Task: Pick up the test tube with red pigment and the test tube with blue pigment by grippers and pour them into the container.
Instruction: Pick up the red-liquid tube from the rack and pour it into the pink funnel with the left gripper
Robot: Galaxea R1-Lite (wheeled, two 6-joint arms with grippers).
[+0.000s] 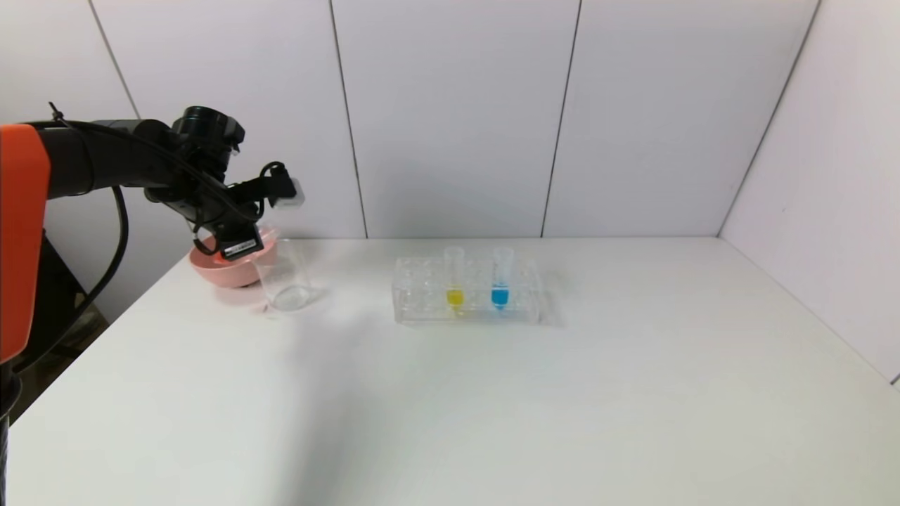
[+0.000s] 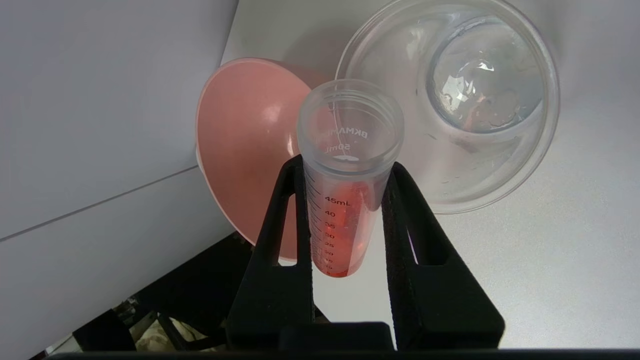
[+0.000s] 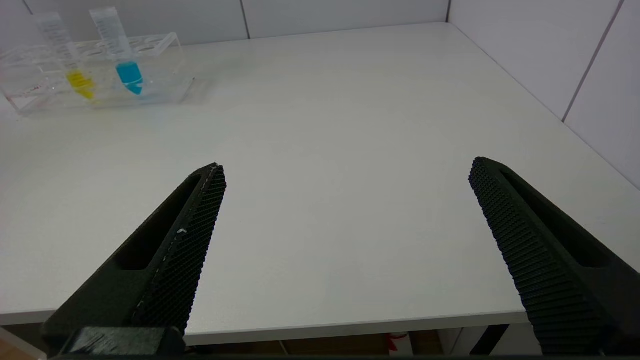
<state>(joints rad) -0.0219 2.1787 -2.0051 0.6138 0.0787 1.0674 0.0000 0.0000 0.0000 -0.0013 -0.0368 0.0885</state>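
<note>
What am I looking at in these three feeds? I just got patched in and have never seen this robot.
It is a two-armed robot at a white table. The wide picture comes from its head camera; the other two come from cameras on its wrists.

The left gripper, raised at the table's far left, is shut on the test tube with red pigment, which points its open mouth toward the clear container. A pink bowl sits right beside that container. No red shows in the container.

The right gripper is open and empty, raised by the table's near edge.

At mid-table a clear rack holds the test tube with blue pigment and a yellow tube.
</note>
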